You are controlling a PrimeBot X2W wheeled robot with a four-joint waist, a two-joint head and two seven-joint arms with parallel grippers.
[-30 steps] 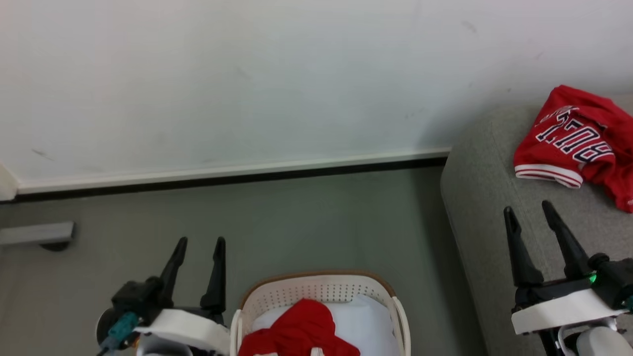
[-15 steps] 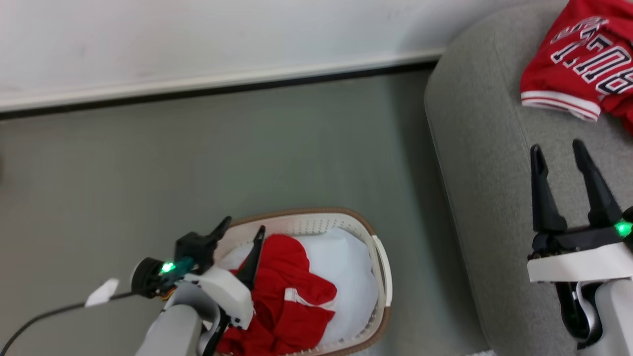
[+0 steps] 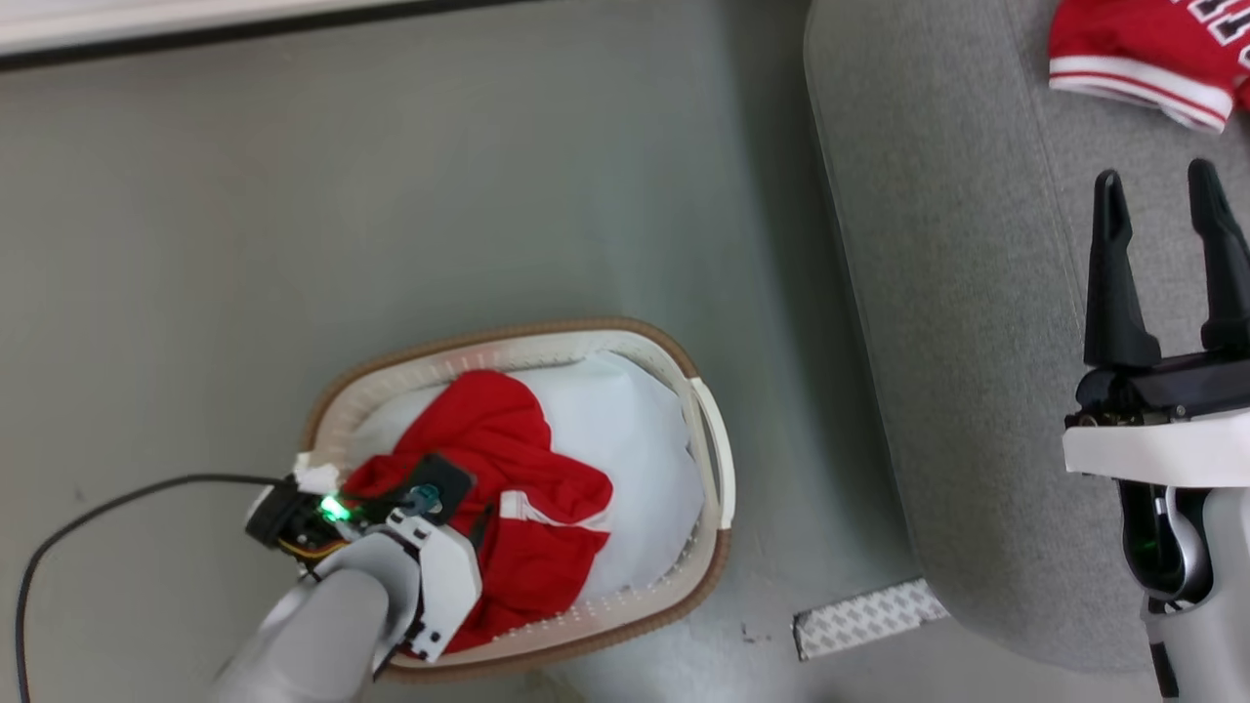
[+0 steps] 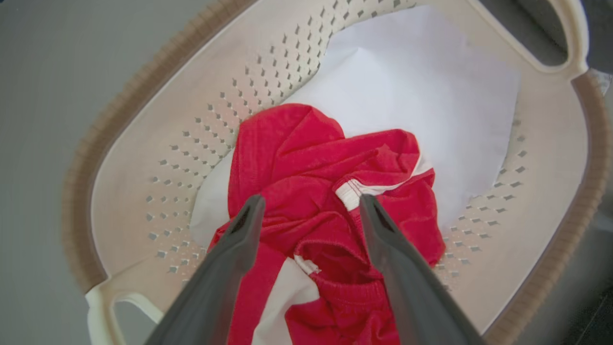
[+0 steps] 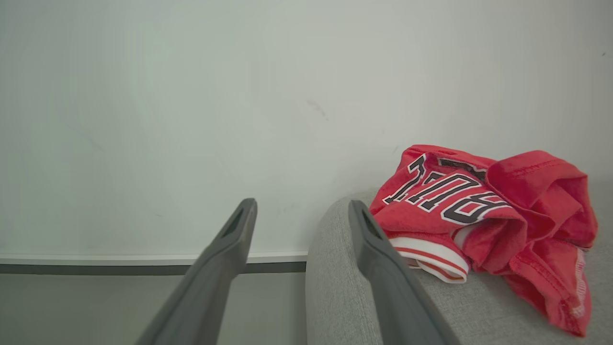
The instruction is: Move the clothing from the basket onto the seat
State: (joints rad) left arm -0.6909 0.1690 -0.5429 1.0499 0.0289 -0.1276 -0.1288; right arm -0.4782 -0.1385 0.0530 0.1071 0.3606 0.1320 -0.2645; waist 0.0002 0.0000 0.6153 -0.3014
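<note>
The left pincer [image 4: 311, 203] is held wide open over the red clothing [image 4: 297, 143] heaped in the basket [image 4: 158, 158], nothing being gripped. The right pincer [image 3: 1155, 178] is spread open and empty above the seat [image 3: 937, 293], near whose far edge a lettered jersey [image 5: 445, 191] is laid.

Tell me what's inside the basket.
A crumpled red garment with white trim lies on a white sheet lining the basket. Whatever is under them is covered.

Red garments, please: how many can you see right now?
2: a crumpled garment in the basket; a lettered garment on the seat. More may hide beneath the crumpled one.
</note>
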